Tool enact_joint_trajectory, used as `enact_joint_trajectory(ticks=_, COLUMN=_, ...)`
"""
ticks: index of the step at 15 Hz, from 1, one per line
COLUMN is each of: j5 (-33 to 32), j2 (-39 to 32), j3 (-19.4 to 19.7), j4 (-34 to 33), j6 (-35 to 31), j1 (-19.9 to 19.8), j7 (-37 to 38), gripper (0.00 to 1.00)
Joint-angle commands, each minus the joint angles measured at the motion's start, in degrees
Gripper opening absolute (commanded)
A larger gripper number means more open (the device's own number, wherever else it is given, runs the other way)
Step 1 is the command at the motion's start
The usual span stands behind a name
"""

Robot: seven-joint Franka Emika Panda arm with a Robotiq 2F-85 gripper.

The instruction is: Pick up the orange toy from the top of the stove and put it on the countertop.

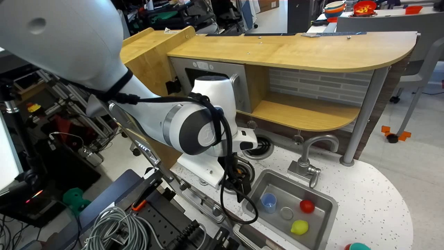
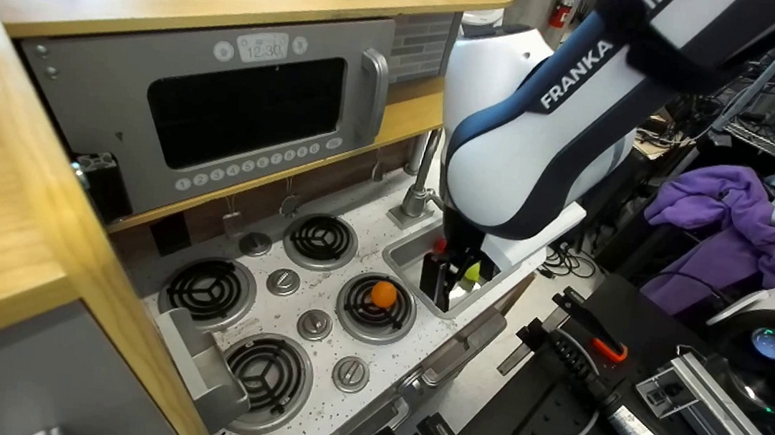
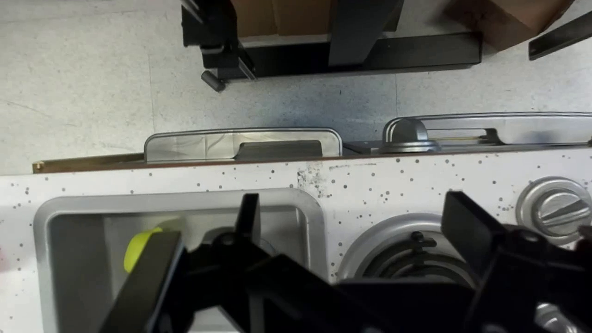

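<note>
The orange toy [image 2: 384, 294], a small ball, sits on a front burner of the stove [image 2: 321, 241], the one nearest the sink. In an exterior view only a bit of orange [image 1: 240, 171] shows behind the gripper. It is hidden in the wrist view, where part of that burner [image 3: 393, 231] shows. My gripper [image 2: 442, 281] is open and empty, above the edge between sink and burner, to the toy's sink side. In the wrist view its fingers [image 3: 355, 208] are wide apart, one over the sink, one over the burner. The white speckled countertop [image 1: 374, 194] surrounds stove and sink.
The grey sink [image 1: 331, 217] holds a blue cup [image 1: 269, 202], a red toy [image 1: 307, 206] and a yellow-green toy [image 1: 299, 227]. A faucet [image 1: 307, 156] stands behind it. A toy microwave [image 2: 247, 116] and wooden shelf [image 1: 305, 111] overhang the back. Knobs [image 2: 314, 324] stand between burners.
</note>
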State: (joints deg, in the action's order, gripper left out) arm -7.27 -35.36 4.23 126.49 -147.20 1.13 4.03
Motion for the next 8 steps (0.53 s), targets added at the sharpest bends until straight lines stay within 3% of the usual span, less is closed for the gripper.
enact_joint_trajectory(ticks=1, j5=-3.6, j2=-4.0, j3=2.5, j4=-3.4, j6=-2.8, j1=4.2, j7=2.8, gripper=1.00)
enact_joint_trajectory(ticks=8, j5=-4.5, j2=-8.5, j3=2.8, j4=-8.9, j6=-2.9, j1=7.1, j7=2.3, gripper=1.00)
